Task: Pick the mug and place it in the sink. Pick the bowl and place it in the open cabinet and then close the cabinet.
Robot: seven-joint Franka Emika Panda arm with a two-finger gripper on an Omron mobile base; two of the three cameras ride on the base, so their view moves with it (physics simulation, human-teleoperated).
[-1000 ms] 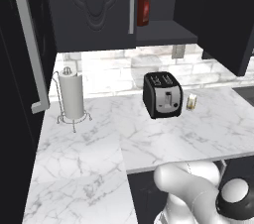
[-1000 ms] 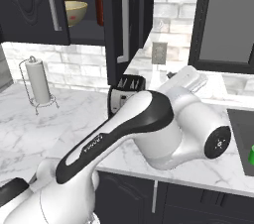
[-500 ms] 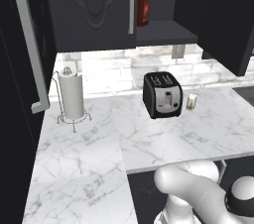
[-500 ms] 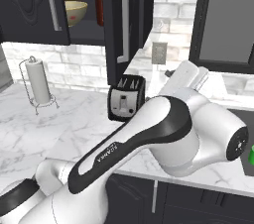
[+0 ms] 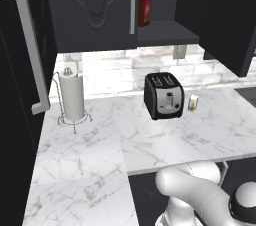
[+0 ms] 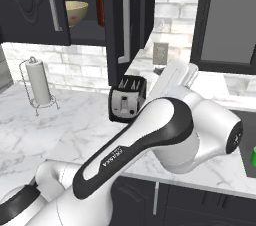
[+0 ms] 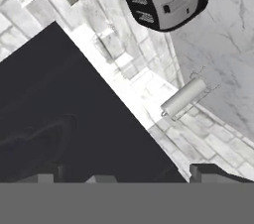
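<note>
The right cabinet [image 6: 125, 25] door hangs open, the bowl [image 6: 75, 12] already on its shelf above the toaster [image 6: 127, 101]; the arm has swung right of the toaster. Closing remains. Finger state: cannot tell.

A white marble counter [image 5: 100, 140] is backed by a pale brick wall [image 5: 115, 70], on which an outlet plate [image 6: 160, 51] is mounted. A black toaster [image 5: 163, 95] and a paper-towel stand [image 5: 72, 99] are set on the counter, well apart. A dark-framed window [image 6: 232, 17] is seen at the right.
</note>
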